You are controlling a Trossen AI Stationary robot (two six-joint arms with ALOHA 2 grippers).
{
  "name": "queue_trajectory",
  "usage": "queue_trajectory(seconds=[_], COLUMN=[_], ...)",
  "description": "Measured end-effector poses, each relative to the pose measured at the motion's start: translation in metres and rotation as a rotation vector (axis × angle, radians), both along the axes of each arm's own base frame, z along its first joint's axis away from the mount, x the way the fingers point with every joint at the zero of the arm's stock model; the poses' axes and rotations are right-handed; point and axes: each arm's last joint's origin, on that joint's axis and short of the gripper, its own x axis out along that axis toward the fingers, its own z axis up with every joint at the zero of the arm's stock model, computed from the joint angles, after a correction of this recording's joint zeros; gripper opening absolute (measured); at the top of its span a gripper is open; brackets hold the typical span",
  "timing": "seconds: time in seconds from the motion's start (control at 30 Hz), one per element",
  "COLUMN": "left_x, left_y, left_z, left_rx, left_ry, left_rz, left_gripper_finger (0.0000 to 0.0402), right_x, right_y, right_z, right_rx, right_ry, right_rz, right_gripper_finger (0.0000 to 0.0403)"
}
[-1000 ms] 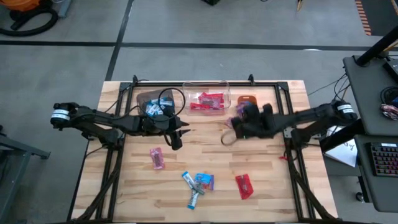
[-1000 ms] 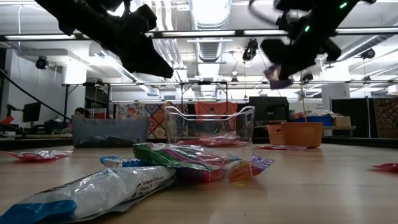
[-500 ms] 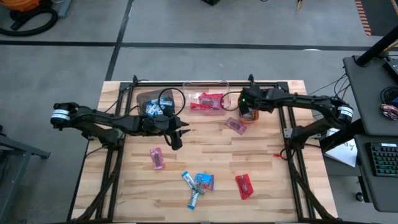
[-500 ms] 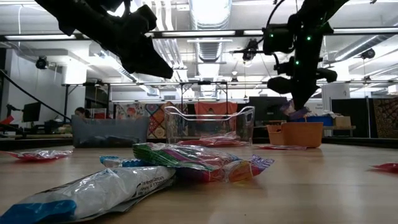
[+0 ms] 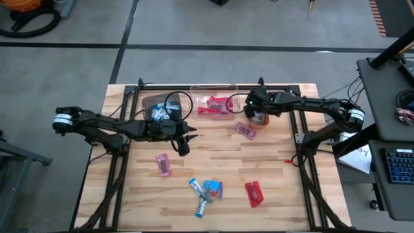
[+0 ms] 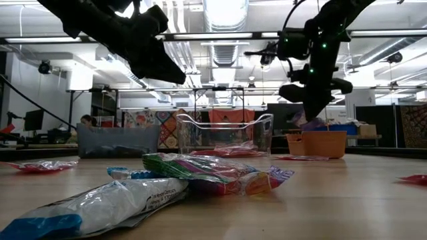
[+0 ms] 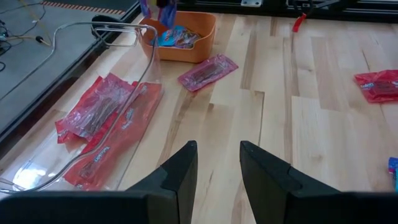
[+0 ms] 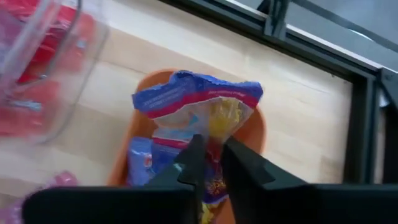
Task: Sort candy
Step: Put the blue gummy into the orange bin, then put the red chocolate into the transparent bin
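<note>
Meanwhile, right gripper point(image 8: 210, 163) pinching a purple candy point(image 8: 198, 106) directly above orange bin point(image 8: 259, 134); left gripper point(image 7: 216, 163) part-open, empty.

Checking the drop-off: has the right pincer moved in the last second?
Yes. The right pincer shifted a short way toward the far edge and now sits over the orange bin.

Bright, even overhead lighting, soft shadows.
Low view: ceiling lights point(image 6: 223, 15) glare, nearest wrapper point(image 6: 100, 207) out of focus. Right wrist view: clear bin point(image 8: 37, 68) blurred. Table point(image 5: 278, 188) evenly lit.
</note>
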Motion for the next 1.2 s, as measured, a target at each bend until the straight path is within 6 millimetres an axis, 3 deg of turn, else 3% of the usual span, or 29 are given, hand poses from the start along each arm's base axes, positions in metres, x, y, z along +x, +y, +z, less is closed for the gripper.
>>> queue_trajectory(seconds=[0.33, 0.57, 0.9, 1.2], left_x=[-0.001, -0.007, -0.027, -0.053], left_y=[0.000, -0.008, -0.034, -0.061], left_z=[-0.001, -0.011, -0.030, -0.043], left_rx=[-0.043, -0.188, -0.477, -0.734], left_ry=[0.002, 0.080, 0.272, 0.462], left_rz=[0.021, 0.085, 0.265, 0.506], left_gripper_finger=[0.0105, 0.0105, 0.0105, 0.0096], right_x=[0.000, 0.000, 0.009, 0.024], right_y=[0.000, 0.012, 0.054, 0.084], right_z=[0.002, 0.013, 0.038, 0.045], right_rx=[-0.003, -0.016, -0.066, -0.157], right_ry=[-0.015, -0.064, -0.213, -0.276], right_rz=[0.002, 0.049, 0.211, 0.340], right_gripper_finger=[0.0146, 0.0141, 0.0126, 0.0129])
